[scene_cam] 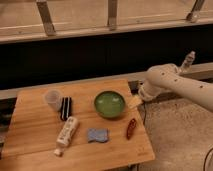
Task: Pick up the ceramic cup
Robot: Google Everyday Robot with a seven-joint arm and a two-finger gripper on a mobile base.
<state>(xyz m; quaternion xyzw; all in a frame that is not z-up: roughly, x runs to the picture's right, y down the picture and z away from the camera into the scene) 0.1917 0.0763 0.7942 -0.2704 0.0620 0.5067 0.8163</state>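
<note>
The ceramic cup is small, pale whitish-pink and handleless. It stands upright near the back left of the wooden table. My white arm comes in from the right and bends beside the table's back right corner. My gripper is raised over the table's right edge, far from the cup. It holds nothing that I can see.
A black object lies just right of the cup. A wide green bowl sits mid-table. A white labelled bottle lies on its side in front. A blue sponge and a reddish-brown object lie near the front right.
</note>
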